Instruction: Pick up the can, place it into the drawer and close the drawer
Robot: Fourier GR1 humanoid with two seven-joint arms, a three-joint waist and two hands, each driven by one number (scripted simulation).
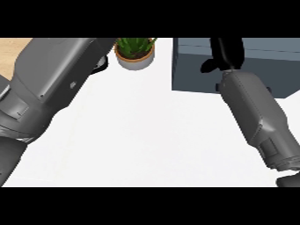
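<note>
A dark blue-grey drawer unit stands at the back right of the white counter. My right hand lies over its top, fingers stretched straight away from me and the thumb sticking out to the left. No can shows anywhere; whether one sits under the hand or inside the drawer is hidden. I cannot tell if the drawer stands open or closed. My left forearm fills the left side, and only a black sliver of the left hand shows beside the plant pot.
A green plant in a white pot stands at the back, between the left hand and the drawer unit. Wooden floor shows past the counter's left edge.
</note>
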